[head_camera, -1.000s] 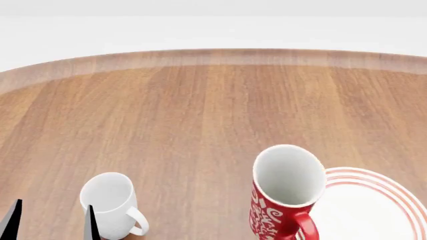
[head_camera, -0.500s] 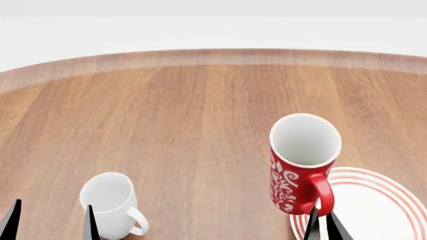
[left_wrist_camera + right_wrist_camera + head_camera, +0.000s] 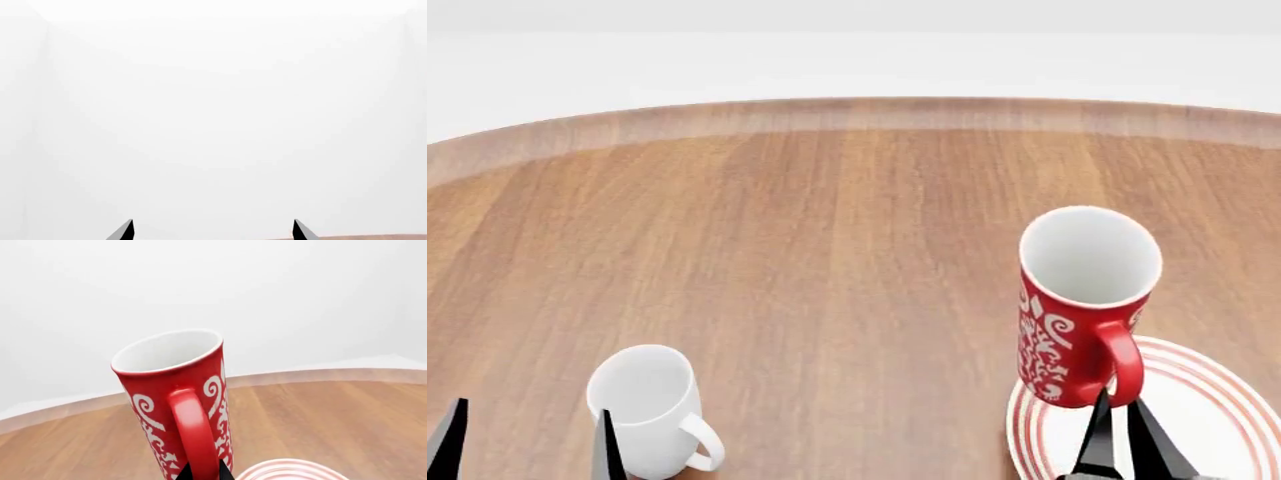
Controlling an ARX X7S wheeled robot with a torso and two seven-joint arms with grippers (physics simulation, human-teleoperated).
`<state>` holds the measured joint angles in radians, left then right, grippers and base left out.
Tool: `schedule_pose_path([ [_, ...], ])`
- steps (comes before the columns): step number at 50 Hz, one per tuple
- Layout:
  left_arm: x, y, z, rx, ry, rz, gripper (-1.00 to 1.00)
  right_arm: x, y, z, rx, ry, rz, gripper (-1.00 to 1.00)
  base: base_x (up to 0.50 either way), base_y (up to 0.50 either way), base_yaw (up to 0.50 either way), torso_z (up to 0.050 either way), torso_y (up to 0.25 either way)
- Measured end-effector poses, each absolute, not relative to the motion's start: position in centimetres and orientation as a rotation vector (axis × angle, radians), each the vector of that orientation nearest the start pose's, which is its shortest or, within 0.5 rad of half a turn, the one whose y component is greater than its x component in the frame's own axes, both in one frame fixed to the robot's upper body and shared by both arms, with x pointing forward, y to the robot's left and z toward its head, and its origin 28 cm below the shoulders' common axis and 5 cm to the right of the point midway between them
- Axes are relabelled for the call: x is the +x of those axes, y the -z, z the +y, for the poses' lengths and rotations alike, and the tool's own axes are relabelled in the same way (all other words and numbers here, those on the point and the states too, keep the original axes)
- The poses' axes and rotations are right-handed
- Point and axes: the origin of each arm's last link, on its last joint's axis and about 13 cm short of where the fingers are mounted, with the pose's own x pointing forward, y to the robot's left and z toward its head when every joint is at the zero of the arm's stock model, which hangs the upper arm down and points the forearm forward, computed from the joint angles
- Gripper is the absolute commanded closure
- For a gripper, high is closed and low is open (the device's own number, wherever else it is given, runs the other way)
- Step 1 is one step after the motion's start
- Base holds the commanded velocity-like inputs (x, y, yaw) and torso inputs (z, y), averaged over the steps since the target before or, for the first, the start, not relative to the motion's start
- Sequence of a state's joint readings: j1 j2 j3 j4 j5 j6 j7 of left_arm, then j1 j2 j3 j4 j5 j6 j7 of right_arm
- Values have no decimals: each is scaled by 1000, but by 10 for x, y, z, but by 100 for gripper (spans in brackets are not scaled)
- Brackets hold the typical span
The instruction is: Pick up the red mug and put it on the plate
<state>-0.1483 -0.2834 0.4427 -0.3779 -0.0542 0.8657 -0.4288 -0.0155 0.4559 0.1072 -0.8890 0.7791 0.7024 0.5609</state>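
Observation:
The red mug (image 3: 1077, 312) with white pattern is upright, lifted above the left rim of the plate (image 3: 1208, 420), its handle (image 3: 1121, 362) facing me. My right gripper (image 3: 1117, 432) is shut on the handle from below. In the right wrist view the mug (image 3: 175, 400) tilts slightly, the black fingertips (image 3: 184, 473) pinch the handle (image 3: 193, 435), and the plate's ringed rim (image 3: 293, 471) shows below. My left gripper (image 3: 527, 442) is open at the lower left, beside the white mug. In the left wrist view its fingertips (image 3: 125, 231) stand apart and hold nothing.
A plain white mug (image 3: 651, 408) stands at the lower left of the round wooden table (image 3: 827, 230), just right of my left gripper. The table's far edge (image 3: 854, 112) curves across the back, with a white floor behind.
The right gripper has carried the red mug up and to the right, from beside the plate to over its left rim. The left arm and white mug have not moved.

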Motion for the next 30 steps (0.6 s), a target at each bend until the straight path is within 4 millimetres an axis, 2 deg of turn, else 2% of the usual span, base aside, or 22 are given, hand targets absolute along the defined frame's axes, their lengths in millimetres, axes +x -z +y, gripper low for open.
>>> schedule_pose_path([
  [8, 221, -12, 206, 36, 39, -570, -100, 162, -155, -132, 89, 82, -55, 100, 0, 0, 0, 0, 0],
  [19, 221, -12, 206, 37, 39, -572, -100, 185, -162, -149, -33, 48, -103, 100, 0, 0, 0, 0, 0],
  [30, 221, -12, 206, 40, 39, -575, -100, 205, -174, -170, -28, -21, -106, 100, 0, 0, 0, 0, 0],
])
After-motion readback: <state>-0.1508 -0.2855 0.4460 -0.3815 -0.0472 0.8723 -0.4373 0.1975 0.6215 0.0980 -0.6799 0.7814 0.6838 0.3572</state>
